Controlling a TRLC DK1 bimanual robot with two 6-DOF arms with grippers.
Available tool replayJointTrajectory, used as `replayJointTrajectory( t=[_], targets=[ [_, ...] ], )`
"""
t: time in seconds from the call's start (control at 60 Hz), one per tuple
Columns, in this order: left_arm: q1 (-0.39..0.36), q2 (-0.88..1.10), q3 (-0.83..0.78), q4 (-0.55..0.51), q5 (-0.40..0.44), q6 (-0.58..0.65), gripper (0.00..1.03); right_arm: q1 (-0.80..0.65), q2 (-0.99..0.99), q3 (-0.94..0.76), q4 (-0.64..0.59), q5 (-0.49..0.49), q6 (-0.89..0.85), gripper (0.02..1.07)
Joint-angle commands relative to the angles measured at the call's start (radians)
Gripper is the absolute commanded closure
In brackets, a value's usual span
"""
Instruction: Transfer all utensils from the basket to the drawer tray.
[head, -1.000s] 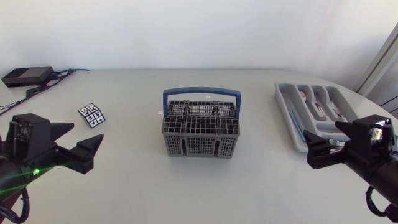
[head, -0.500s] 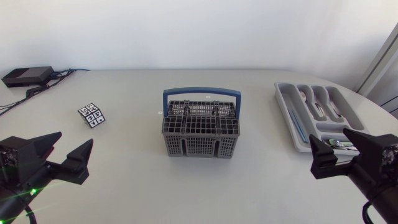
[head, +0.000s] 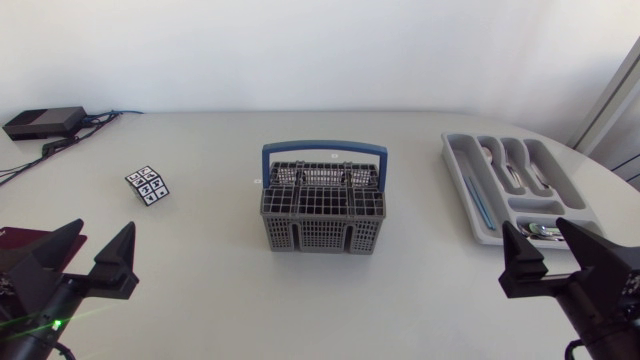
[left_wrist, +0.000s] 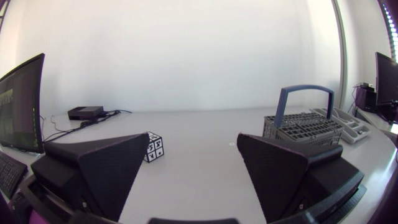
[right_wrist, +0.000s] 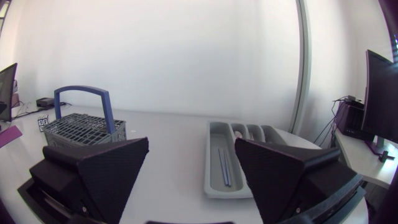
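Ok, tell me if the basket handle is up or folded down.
Up. The blue handle stands arched above the basket, clearest in the wrist views.

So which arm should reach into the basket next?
Probably the right. The basket sits about midway between the left gripper and the right gripper, both open and empty, but only the right one is beside the drawer tray.

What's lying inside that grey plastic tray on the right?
The grey plastic drawer tray holds thin blue utensils in its long slot and silver cutlery in others; the right arm's fingers partly hide its near end.
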Motion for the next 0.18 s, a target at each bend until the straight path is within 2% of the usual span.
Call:
replayJointTrajectory(
  t=[0.0,0.167],
  targets=[
    [0.008,-0.021,-0.044,0.001,-0.002,-0.031,0.05,-0.009,-0.017,-0.025,0.018,0.006,0.035,0.07],
    [0.008,-0.021,-0.044,0.001,-0.002,-0.031,0.05,-0.009,-0.017,-0.025,0.018,0.006,0.035,0.07]
  ],
)
